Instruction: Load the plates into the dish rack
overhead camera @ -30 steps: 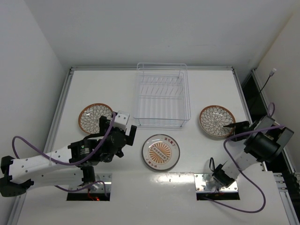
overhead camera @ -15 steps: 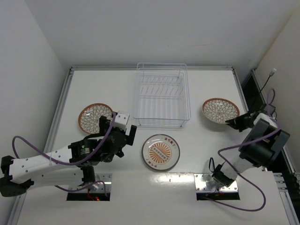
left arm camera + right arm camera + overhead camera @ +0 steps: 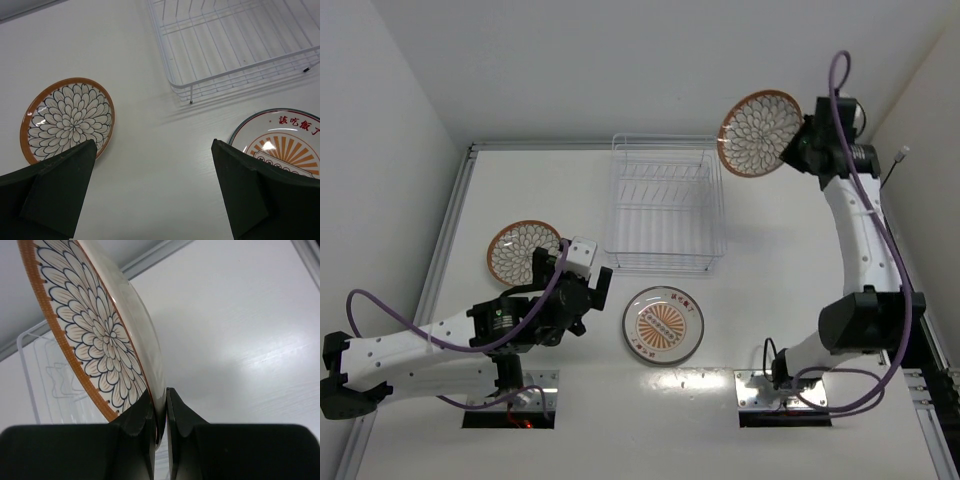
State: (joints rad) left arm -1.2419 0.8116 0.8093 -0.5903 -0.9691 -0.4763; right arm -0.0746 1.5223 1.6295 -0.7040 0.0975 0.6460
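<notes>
My right gripper [image 3: 803,143] is shut on the rim of an orange-rimmed scale-pattern plate [image 3: 758,133], held high and tilted on edge, up and to the right of the dish rack [image 3: 665,205]; the wrist view shows the plate [image 3: 90,325] pinched between the fingers [image 3: 137,422]. A second orange-rimmed plate [image 3: 522,250] lies flat at the left, also in the left wrist view [image 3: 67,117]. The sunburst plate [image 3: 664,323] lies flat in front of the rack. My left gripper [image 3: 582,277] is open and empty, hovering between those two plates.
The wire rack [image 3: 235,45] holds nothing and stands at the table's back middle. A raised metal rail [image 3: 640,146] runs along the table's far edge, with white walls around it. Cables hang off both arms.
My right arm has lifted its plate off the table at the right and swung it up and back, beside the rack's far right corner. The left arm has not moved.
</notes>
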